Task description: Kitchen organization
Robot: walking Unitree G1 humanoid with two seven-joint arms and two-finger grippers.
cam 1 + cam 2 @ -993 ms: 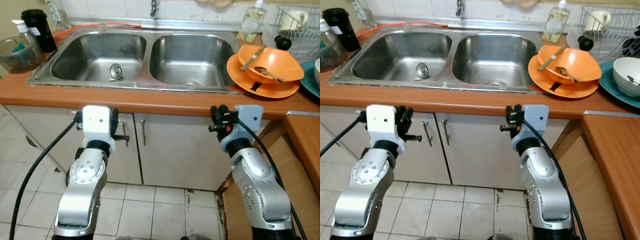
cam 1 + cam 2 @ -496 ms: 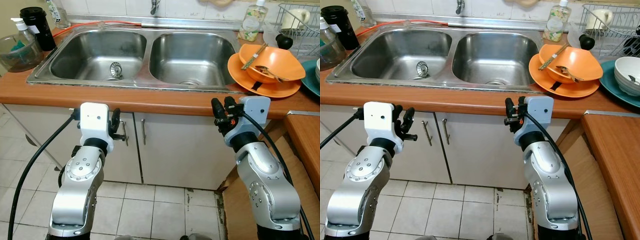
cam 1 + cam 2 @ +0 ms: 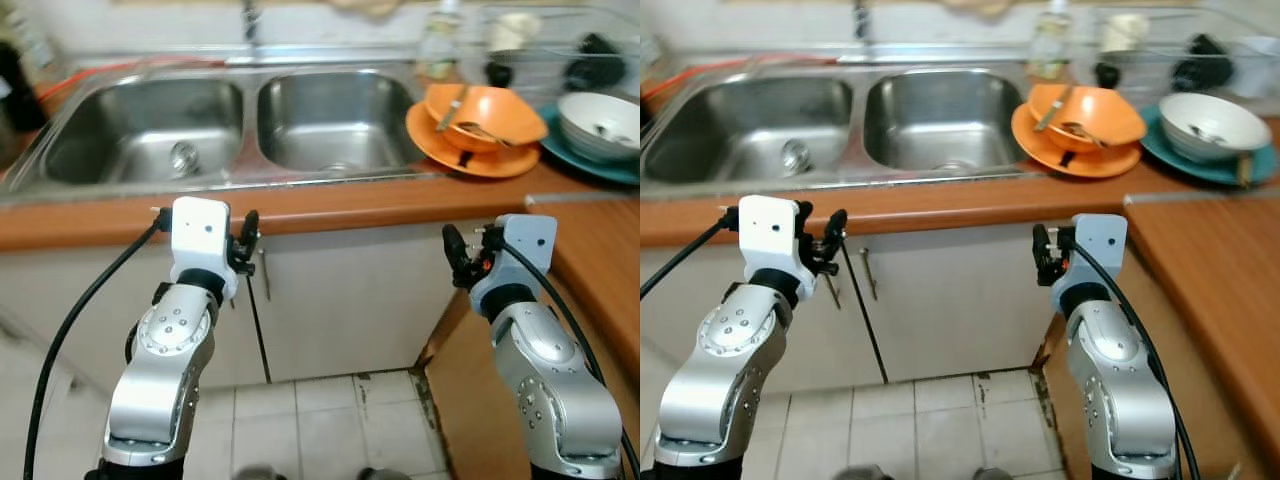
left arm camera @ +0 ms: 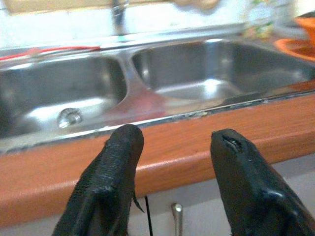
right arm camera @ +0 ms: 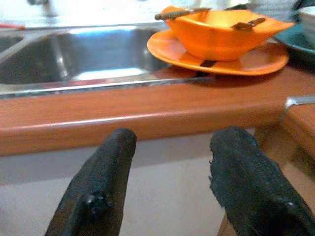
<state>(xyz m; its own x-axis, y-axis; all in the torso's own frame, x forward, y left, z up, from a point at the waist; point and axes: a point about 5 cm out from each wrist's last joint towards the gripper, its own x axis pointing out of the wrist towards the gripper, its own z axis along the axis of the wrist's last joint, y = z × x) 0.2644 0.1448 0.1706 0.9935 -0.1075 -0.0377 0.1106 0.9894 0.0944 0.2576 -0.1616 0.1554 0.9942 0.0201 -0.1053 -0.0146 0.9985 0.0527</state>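
**A:** Sink (image 3: 150, 150) first, on the far left: two steel basins sunk into the wooden counter (image 3: 330, 205), both bare of dishes. Why is the left gripper (image 4: 174, 162) parked in front of it?

**B:** It hangs just in front of the counter edge, a little above it, fingers spread with nothing between them, facing the basin divide. Judging by that, the robot is not reaching for anything yet; the arm is simply carried ready.

**A:** And further right?

**B:** The orange bowl (image 3: 487, 108) sits on the orange plate (image 3: 470, 155), just beside the right basin, with utensils lying in it. That stack looks left for washing or putting away, so it is likely the thing to be organized. Beyond it a white bowl (image 3: 1202, 120) rests on a teal plate (image 3: 1225, 170), with a wire rack (image 3: 1160, 45) behind.

**A:** The right gripper (image 5: 172, 167)?

**B:** Also in front of the counter lip and a little above it, fingers parted and empty, pointed toward the orange stack but well apart from it. It seems the better-placed arm for a first grasp.
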